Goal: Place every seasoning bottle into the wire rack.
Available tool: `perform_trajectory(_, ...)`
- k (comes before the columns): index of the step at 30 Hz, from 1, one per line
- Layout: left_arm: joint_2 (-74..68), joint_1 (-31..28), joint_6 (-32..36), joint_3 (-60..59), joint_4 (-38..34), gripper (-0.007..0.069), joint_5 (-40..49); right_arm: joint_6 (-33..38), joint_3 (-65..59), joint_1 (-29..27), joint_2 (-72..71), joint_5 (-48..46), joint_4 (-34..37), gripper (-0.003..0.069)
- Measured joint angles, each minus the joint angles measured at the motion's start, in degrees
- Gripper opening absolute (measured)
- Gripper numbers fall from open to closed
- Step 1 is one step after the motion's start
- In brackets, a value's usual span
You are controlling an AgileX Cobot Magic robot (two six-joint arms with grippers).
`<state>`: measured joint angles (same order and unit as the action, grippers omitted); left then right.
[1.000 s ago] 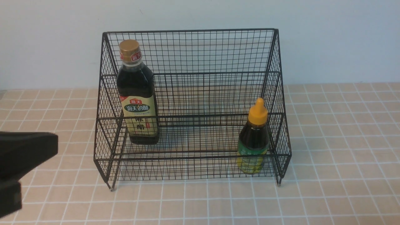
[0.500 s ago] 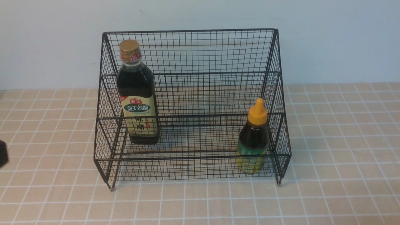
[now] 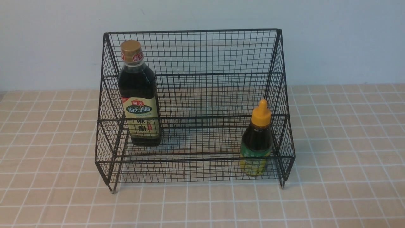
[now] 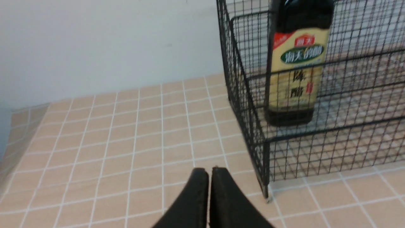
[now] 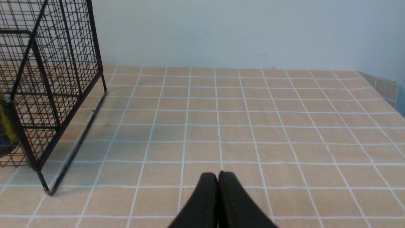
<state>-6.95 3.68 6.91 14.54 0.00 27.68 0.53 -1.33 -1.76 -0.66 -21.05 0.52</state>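
Observation:
The black wire rack stands mid-table against the wall. A tall seasoning bottle with a gold cap and beige label stands upright at the rack's left side, and shows again as the tall bottle in the left wrist view. A short seasoning bottle with an orange nozzle cap stands upright in the lower front tier at the right. Neither arm shows in the front view. My left gripper is shut and empty, off the rack's left corner. My right gripper is shut and empty, right of the rack.
Beige tiled tabletop spreads around the rack, with a pale wall close behind it. The table's right edge shows in the right wrist view, and its left edge in the left wrist view.
My left arm has drawn back out of the front view's left side. Rack and both bottles have not moved.

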Motion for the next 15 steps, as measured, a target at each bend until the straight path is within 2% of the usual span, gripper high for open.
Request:
perform_trajectory(2,3.2,0.0,0.0,-6.3,0.4,-0.0007,-3.7,0.0,0.0,0.0,0.0,0.0,0.0,-0.0014)
perform_trajectory(6,7.1,0.0,-0.2,-14.4,0.6,-0.0007,-5.7,0.0,0.0,0.0,0.0,0.0,0.0,-0.0014)
perform_trajectory(15,7.6,0.0,-0.2,-15.9,0.6,-0.0007,-5.6,0.0,0.0,0.0,0.0,0.0,0.0,-0.0014)
